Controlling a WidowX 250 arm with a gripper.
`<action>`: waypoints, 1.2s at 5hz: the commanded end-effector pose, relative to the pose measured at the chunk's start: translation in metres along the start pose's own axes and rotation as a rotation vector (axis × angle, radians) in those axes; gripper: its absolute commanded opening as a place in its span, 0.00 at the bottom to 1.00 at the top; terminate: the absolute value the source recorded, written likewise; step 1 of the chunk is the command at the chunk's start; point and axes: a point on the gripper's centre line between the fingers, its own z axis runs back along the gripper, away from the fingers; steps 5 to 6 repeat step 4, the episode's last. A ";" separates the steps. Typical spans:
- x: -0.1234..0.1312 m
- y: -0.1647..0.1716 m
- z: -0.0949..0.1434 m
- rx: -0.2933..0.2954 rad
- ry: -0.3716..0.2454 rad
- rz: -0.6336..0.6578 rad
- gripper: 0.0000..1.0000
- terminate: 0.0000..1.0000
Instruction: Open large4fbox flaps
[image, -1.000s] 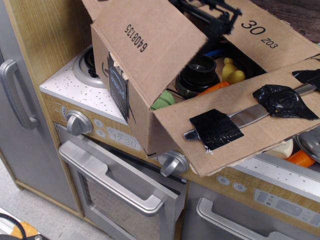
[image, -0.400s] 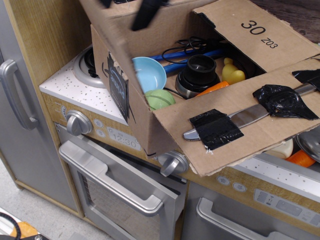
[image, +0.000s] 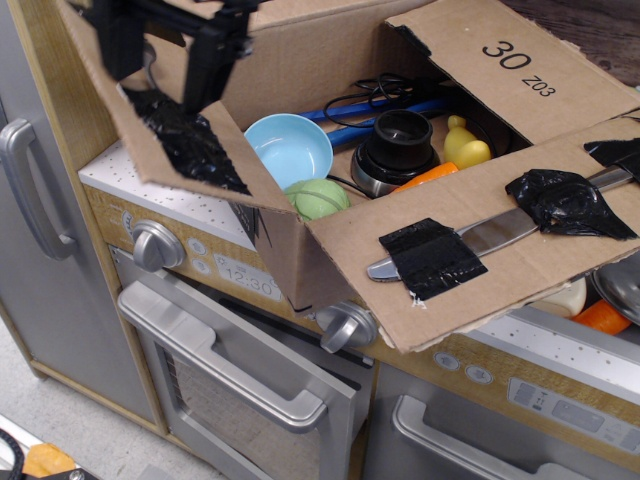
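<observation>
Box: the large4fbox (image: 300, 255) sits on the bench (image: 135, 180), a toy kitchen counter, overhanging its front edge above the oven knobs.
Flaps: the left flap (image: 175, 150) is folded outward toward the bench's left end, its underside black-taped; the "30 Z03" flap (image: 510, 70) and the knife flap (image: 480, 250) already lie open.
Gripper: the gripper (image: 165, 50) is at the left flap's upper edge; it is open, not pinching the cardboard.
Step done well: press the flap down past the crease so it does not spring back, without dragging the box off the edge.
</observation>
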 end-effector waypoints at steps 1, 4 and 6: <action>0.002 0.003 -0.016 -0.102 -0.114 0.061 1.00 0.00; 0.012 -0.014 -0.027 -0.133 -0.206 0.084 1.00 1.00; 0.012 -0.014 -0.027 -0.133 -0.206 0.084 1.00 1.00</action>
